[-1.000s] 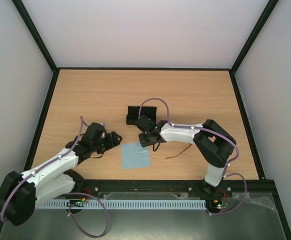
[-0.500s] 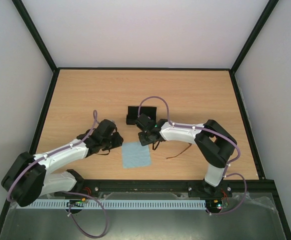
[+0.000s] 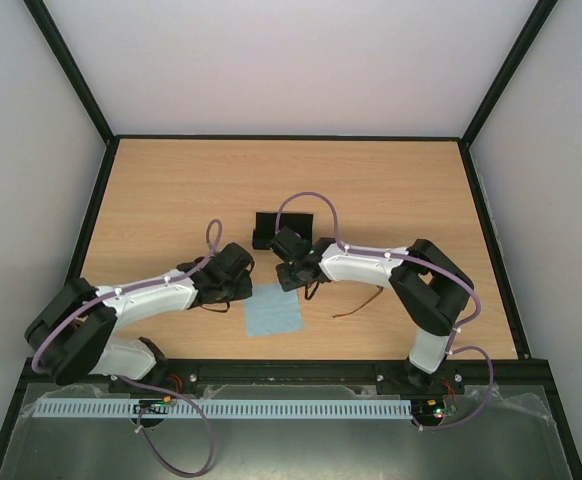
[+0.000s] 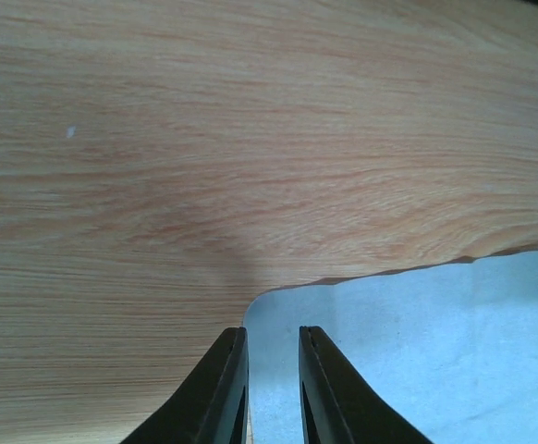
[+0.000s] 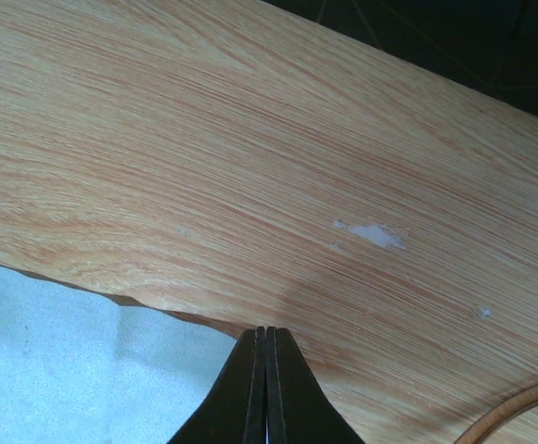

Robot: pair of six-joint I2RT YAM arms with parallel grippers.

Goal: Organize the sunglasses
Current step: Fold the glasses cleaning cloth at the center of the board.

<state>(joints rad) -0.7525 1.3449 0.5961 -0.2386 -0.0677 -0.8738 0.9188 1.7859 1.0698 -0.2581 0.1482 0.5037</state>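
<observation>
Top external view: the left arm reaches from the near left corner across the desk (image 3: pixel 191 190), and its claw (image 3: pixel 243 287) sits at the left far corner of the light blue cloth (image 3: pixel 273 310). From this height I cannot tell how its fingers stand. The right arm bends in from the near right, and its claw (image 3: pixel 296 280) is down at the cloth's far right corner. Just beyond that claw lies the black case (image 3: pixel 281 228). The sunglasses (image 3: pixel 357 307) lie on the desk to the right of the cloth, near the right arm. Only one thin reddish-brown temple shows clearly, and the rest is hidden under the arm.

Left wrist view: the claw (image 4: pixel 272 331) has its two dark fingers (image 4: pixel 227 388) a little spread, with a narrow gap between them showing blue. They hover over the rounded corner of the cloth (image 4: pixel 435 351), which fills the lower right. Bare desk (image 4: pixel 250 139) takes up the rest. The sunglasses are out of this view.

Right wrist view: the claw (image 5: pixel 266 330) has its fingers pressed together, with nothing seen between them. Its tips are at the edge of the cloth (image 5: pixel 66 370), which lies to the lower left. I cannot tell whether they touch it. A curved sliver of the sunglasses (image 5: pixel 519 412) shows at the lower right corner, apart from the claw. A small whitish mark (image 5: pixel 372 234) sits on the desk (image 5: pixel 158 139).
</observation>
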